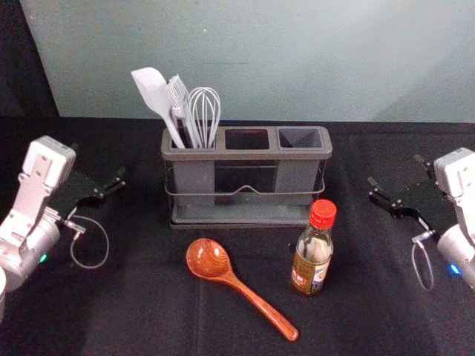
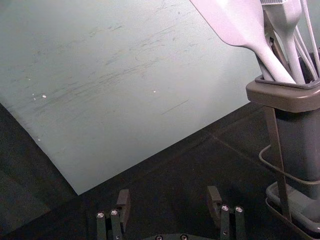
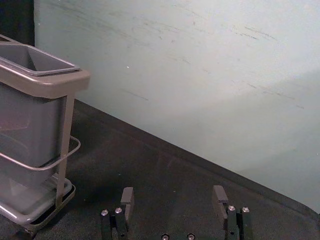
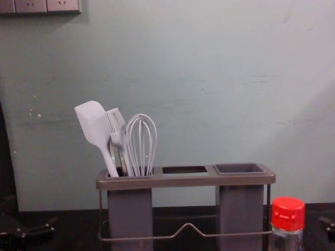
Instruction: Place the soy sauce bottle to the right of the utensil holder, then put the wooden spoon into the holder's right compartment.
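Bottle (image 1: 312,259): 1, upright, red cap, on table (image 1: 148,319) in front of holder's (image 1: 245,155) R end. Spoon (image 1: 249,289): 1, wooden, flat on table, L of bottle, bowl twd holder, handle slanting nr-R. Holder L compt: spatula (image 1: 154,93), brush (image 1: 178,93), whisk (image 1: 204,111). L gripper (image 1: 99,161): L of holder, fingers apart, nothing btwn. R gripper (image 1: 395,169): R of holder, fingers apart, ditto.

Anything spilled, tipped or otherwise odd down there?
Nothing looks spilled, and the red-capped glass soy sauce bottle stands upright. One oddity: the grey-brown rectangular utensil holder has no cup in its middle opening, unlike both outer ones.
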Motion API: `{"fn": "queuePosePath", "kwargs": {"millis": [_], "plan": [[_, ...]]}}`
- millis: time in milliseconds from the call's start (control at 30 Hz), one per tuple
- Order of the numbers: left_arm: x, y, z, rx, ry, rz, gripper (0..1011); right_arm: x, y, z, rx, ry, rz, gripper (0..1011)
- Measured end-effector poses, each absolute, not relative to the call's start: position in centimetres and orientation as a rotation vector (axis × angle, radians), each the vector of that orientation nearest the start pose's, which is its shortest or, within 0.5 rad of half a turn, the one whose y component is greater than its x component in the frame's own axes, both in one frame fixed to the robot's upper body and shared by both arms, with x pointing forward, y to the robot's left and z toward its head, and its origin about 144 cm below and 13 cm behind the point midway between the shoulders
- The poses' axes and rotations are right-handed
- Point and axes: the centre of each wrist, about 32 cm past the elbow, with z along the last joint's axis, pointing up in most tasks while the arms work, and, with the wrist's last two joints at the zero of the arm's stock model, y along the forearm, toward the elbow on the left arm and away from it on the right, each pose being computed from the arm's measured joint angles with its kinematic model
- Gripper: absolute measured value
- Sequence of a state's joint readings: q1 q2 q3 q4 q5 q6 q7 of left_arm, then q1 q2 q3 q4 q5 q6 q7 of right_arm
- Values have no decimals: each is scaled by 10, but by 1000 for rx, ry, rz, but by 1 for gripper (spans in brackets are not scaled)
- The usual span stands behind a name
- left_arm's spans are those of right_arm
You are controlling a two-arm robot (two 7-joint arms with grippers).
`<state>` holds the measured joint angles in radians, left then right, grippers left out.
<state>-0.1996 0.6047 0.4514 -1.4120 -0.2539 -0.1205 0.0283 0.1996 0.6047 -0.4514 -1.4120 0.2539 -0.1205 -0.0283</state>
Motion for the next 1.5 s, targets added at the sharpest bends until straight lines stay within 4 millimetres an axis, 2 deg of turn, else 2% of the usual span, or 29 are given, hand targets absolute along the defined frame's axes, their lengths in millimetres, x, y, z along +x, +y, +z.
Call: {"fn": "queuePosePath", "kwargs": {"millis": [567,667,967,1200,1500], "plan": [[489,310,1140,304,-285,1248,1005,489,-310,1140,-304,-285,-1248,1003],[489,310,1140,304,-285,1248,1005,484,-312,1141,-300,-288,-1247,1003],[489,310,1140,304,-285,1248,1005,450,-328,1143,-249,-267,-1203,1003],[489,310,1140,304,-285,1248,1005,419,-349,1150,-195,-202,-1022,1003],[489,310,1140,304,-285,1248,1005,402,-363,1152,-147,-139,-844,1002]]}}
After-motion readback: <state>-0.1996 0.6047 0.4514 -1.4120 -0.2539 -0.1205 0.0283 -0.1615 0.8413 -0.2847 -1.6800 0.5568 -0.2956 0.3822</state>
